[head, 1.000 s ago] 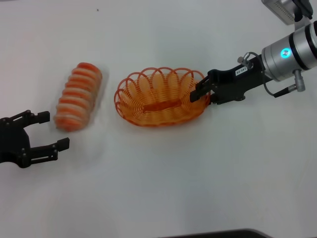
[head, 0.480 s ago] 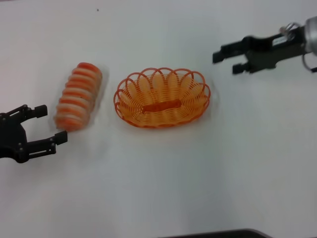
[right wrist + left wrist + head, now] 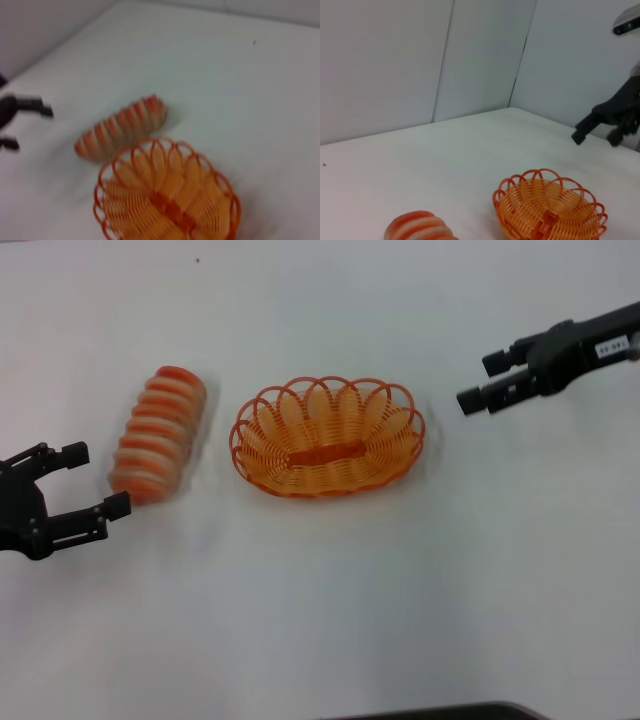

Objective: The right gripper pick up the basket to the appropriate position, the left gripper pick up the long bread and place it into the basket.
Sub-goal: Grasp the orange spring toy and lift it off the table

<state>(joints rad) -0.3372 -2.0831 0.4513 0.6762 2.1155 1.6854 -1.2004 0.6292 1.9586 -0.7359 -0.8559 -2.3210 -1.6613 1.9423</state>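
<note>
Left gripper (image 3: 92, 482): at the 9 o'clock edge of the head view, jaws spread wide and holding nothing; its nearer fingertip sits just beside the lower end of the bread, and contact cannot be told.

Right gripper (image 3: 487, 381): at 2 o'clock, fingers wide apart, empty, pointing toward 8 o'clock; clear of the basket, just off its 2 o'clock rim. It also shows far off in the left wrist view (image 3: 592, 125).

Bread (image 3: 158, 435): lying flat on the table, left of centre; long axis runs from about 1 o'clock to 7 o'clock, the upper end capped orange-red, the lower end nearest the left gripper. Cross ridges striped orange and cream.

Basket (image 3: 325, 437): standing upright at the centre of the table, beside the bread and apart from it; long axis nearly level, 9 to 3 o'clock, tipped slightly up at the right. Nothing lies in it but its own solid base strip.

Table (image 3: 320, 620): white, carrying the bread and the basket.
</note>
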